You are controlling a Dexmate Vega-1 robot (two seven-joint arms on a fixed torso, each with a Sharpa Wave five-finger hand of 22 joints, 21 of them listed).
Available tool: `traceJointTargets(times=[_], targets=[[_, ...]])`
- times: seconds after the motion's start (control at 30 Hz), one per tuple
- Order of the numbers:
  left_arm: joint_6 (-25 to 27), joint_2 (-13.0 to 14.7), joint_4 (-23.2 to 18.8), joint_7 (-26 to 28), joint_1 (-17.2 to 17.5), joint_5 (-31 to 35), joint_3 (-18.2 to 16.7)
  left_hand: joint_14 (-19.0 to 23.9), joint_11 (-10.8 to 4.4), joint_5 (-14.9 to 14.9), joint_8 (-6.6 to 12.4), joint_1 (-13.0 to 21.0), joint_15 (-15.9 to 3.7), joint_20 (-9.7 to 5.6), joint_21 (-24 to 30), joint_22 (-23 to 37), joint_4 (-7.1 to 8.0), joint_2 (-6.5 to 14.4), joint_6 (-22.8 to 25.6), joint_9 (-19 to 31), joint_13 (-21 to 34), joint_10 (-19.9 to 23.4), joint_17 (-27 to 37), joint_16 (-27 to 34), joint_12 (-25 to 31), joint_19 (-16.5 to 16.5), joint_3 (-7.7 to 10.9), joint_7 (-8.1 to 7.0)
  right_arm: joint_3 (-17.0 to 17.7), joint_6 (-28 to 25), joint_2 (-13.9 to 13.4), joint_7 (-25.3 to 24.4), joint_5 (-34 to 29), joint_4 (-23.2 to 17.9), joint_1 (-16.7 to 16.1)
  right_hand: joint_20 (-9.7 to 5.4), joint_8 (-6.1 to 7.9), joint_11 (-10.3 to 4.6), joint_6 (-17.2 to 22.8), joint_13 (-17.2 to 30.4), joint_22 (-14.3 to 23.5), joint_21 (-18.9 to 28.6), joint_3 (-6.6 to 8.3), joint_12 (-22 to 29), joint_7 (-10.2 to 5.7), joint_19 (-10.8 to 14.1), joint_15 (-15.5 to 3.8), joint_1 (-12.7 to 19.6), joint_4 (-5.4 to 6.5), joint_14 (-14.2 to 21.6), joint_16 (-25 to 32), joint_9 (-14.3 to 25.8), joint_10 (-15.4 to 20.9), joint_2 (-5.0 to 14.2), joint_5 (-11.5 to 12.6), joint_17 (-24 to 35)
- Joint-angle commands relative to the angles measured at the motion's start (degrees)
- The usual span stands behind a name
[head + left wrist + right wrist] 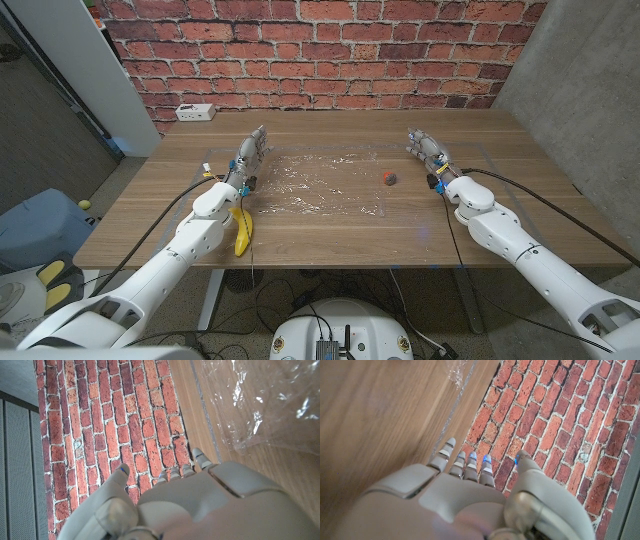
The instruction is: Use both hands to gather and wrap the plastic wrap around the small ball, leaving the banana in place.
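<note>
A clear sheet of plastic wrap [320, 185] lies spread and crinkled on the middle of the wooden table. A small dark ball [391, 179] sits just off its right edge. The yellow banana [243, 230] lies near the front edge, left of the wrap and partly under my left forearm. My left hand [250, 155] is at the wrap's left edge with fingers extended and nothing in it. My right hand [427, 150] is past the wrap's right edge, right of the ball, fingers extended and empty. The left wrist view shows the wrap [265, 405] beside my left hand [200, 505].
A white power strip [195, 112] lies at the table's back left corner. A red brick wall [320, 50] stands behind the table [330, 240]. The right wrist view shows bare wood [375, 415] and a wrap corner [457, 372].
</note>
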Motion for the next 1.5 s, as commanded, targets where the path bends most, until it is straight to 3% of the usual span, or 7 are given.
traceJointTargets(times=[0.03,0.53,0.93,1.1,1.5], targets=[[0.7,0.0,0.4,-0.6,-0.5,-0.4,0.2,-0.2,0.56,0.2,0.45,0.5,0.92,1.70,-0.2,0.1,-0.63,-0.2,0.4,0.3,0.3,0.4,0.1,0.2,0.5,-0.8,-0.04,0.10,-2.7,-9.8,-4.5,-4.9,-6.5,-7.1,0.5,-0.84,0.24,-0.17,0.6,0.2,0.1,0.5,0.79,0.6,-0.50,0.3,-0.12,0.9,0.15,0.4,0.4,0.1,0.8,0.29,0.5,0.4],[2.1,-0.4,1.2,-1.3,-1.9,-0.2,1.0,0.2,1.05,0.2,0.40,0.4,1.32,2.75,-0.5,0.2,-0.78,-0.3,0.7,0.3,0.3,0.8,0.1,0.2,0.6,-0.5,-0.21,-0.10,-6.7,-23.8,-8.9,-7.2,-14.5,-14.6,2.3,-1.35,0.37,-0.66,1.7,0.2,0.1,0.6,1.92,0.7,-0.56,0.6,-0.76,1.9,0.29,0.6,0.5,0.1,1.6,0.36,0.9,0.5],[2.5,-0.4,1.3,-1.5,-2.2,-0.2,1.1,0.3,1.12,0.2,0.45,0.2,1.43,3.10,-0.8,0.2,-0.85,-0.3,1.1,0.4,0.3,0.8,0.1,0.2,0.6,-0.5,-0.35,-0.43,-9.7,-31.9,-11.1,-7.2,-20.8,-18.8,4.0,-1.61,0.40,-1.46,2.6,0.2,0.2,1.1,3.11,1.0,-1.07,1.6,-1.75,3.5,-0.11,2.1,0.9,0.2,3.1,0.30,1.1,0.5],[2.6,-0.6,1.6,-2.1,-2.4,-0.5,1.2,0.3,1.15,0.2,0.49,0.2,1.40,3.12,-0.9,0.2,-0.88,-0.3,1.3,0.4,0.3,0.9,0.1,0.1,0.5,-0.4,-0.39,-0.46,-12.7,-39.2,-11.9,-7.7,-25.9,-22.3,5.6,-1.99,0.48,-2.82,3.5,0.2,0.1,1.4,4.46,0.9,-1.68,2.5,-2.92,5.7,-1.03,3.1,1.0,0.2,3.8,0.12,1.3,0.3],[3.2,-0.8,2.3,-2.6,-2.9,-0.9,1.3,0.4,1.23,0.2,0.51,0.1,1.48,3.24,-1.1,0.2,-0.93,-0.3,1.7,0.4,0.3,1.0,0.1,0.1,0.5,-0.3,-0.45,-0.62,-19.9,-49.8,-13.2,-3.4,-35.6,-27.6,9.7,-2.08,0.21,-2.81,3.2,0.2,0.2,1.5,5.00,1.0,-1.89,3.1,-3.84,6.8,-1.38,3.7,1.2,0.2,4.4,-0.02,1.2,0.3]])
